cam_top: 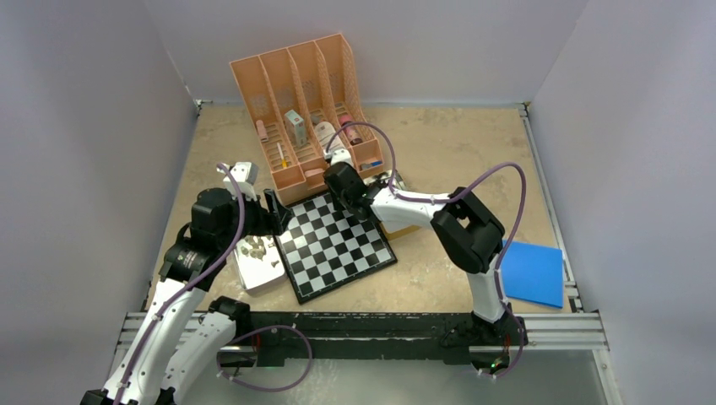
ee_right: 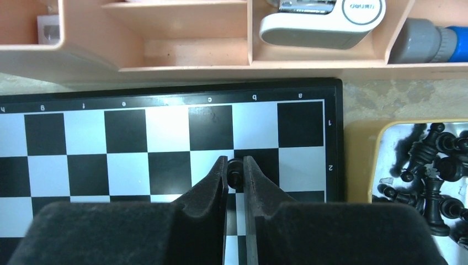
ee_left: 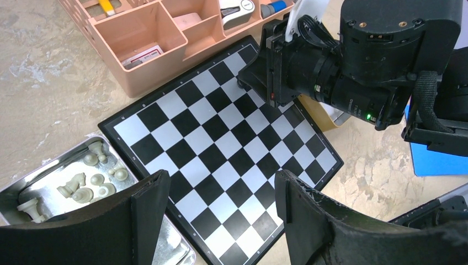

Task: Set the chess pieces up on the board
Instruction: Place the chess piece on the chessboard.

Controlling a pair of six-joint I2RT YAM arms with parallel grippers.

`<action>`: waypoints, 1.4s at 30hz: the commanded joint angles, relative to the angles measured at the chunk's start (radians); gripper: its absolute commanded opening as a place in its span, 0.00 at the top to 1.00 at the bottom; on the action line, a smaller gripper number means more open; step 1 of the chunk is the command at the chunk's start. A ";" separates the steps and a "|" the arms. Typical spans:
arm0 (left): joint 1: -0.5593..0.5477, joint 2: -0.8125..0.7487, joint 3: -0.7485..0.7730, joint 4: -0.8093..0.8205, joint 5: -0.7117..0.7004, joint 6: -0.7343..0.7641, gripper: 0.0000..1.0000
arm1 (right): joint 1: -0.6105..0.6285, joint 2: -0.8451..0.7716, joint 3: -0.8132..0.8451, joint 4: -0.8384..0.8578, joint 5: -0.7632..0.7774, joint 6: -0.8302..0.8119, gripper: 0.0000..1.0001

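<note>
To me this looks like a robotics lab cell, not a home or an office. Around the board [cam_top: 336,245], plain pale walls [cam_top: 84,126] close in the stone-patterned surface [cam_top: 456,143] on three sides. In front of the board, a metal rail [cam_top: 557,329] carries the bases of two robot arms [cam_top: 464,232], with purple cables [cam_top: 507,164] looping over them. Behind the board stands a pink desk organizer [cam_top: 308,93].

The right fingers [ee_right: 212,190] are hiding most of a black chess piece [ee_right: 235,175], so its type isn't really showing. The tray [ee_right: 361,165] of black pieces [ee_right: 436,165] is getting cut off at the right edge.
</note>
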State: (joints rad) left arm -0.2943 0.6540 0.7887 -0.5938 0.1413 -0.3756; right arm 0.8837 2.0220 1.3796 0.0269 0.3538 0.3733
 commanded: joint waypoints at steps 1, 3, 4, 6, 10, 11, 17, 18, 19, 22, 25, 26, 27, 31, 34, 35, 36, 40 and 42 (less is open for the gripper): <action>0.007 -0.003 0.001 0.024 -0.005 -0.006 0.31 | 0.006 -0.028 0.075 -0.001 0.055 0.014 0.87; 0.007 -0.003 0.000 0.025 -0.004 -0.006 0.31 | 0.005 -0.013 0.090 0.003 0.073 0.013 0.87; 0.007 -0.002 0.001 0.025 -0.005 -0.006 0.31 | 0.005 -0.005 0.101 0.002 0.076 0.011 0.87; 0.007 -0.002 0.000 0.025 -0.003 -0.006 0.31 | 0.005 0.014 0.119 -0.005 0.074 0.012 0.87; 0.007 -0.006 0.000 0.024 0.000 -0.005 0.31 | 0.005 0.045 0.147 0.000 0.063 0.022 0.86; 0.007 -0.008 0.000 0.025 0.000 -0.005 0.31 | 0.004 0.051 0.152 0.003 0.064 0.023 0.86; 0.007 -0.011 0.000 0.025 -0.002 -0.005 0.31 | 0.005 0.081 0.187 -0.004 0.066 0.022 0.85; 0.007 -0.011 0.000 0.025 -0.002 -0.005 0.31 | 0.006 0.085 0.191 -0.006 0.066 0.022 0.85; 0.007 -0.012 0.000 0.025 -0.002 -0.005 0.31 | 0.006 0.089 0.194 -0.008 0.066 0.022 0.84; 0.007 -0.015 0.000 0.025 -0.003 -0.005 0.31 | 0.004 0.095 0.195 -0.006 0.065 0.022 0.83; 0.007 -0.014 0.000 0.025 -0.003 -0.005 0.31 | 0.006 0.102 0.195 -0.009 0.052 0.021 0.82; 0.007 -0.014 0.000 0.026 -0.001 -0.005 0.31 | 0.006 0.104 0.196 -0.013 0.050 0.022 0.82; 0.007 -0.014 0.000 0.026 0.000 -0.005 0.31 | 0.006 0.105 0.195 -0.014 0.050 0.022 0.82; 0.007 -0.016 0.000 0.025 0.000 -0.005 0.31 | 0.006 0.105 0.192 -0.013 0.042 0.025 0.82; 0.007 -0.019 -0.001 0.025 -0.002 -0.005 0.31 | 0.006 0.103 0.193 -0.012 0.031 0.023 0.81; 0.007 -0.019 -0.001 0.025 -0.003 -0.006 0.31 | 0.006 0.102 0.193 -0.012 0.029 0.023 0.82; 0.007 -0.020 -0.001 0.025 -0.003 -0.006 0.31 | 0.006 0.102 0.193 -0.012 0.024 0.021 0.82; 0.007 -0.017 0.001 0.025 -0.002 -0.005 0.31 | 0.006 0.101 0.194 -0.013 0.016 0.018 0.81; 0.007 -0.018 0.000 0.025 -0.003 -0.005 0.31 | 0.007 0.100 0.194 -0.012 0.007 0.016 0.81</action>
State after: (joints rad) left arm -0.2943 0.6449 0.7887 -0.5938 0.1417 -0.3756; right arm 0.8837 2.1365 1.5368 0.0059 0.3851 0.3847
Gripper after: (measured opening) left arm 0.694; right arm 0.187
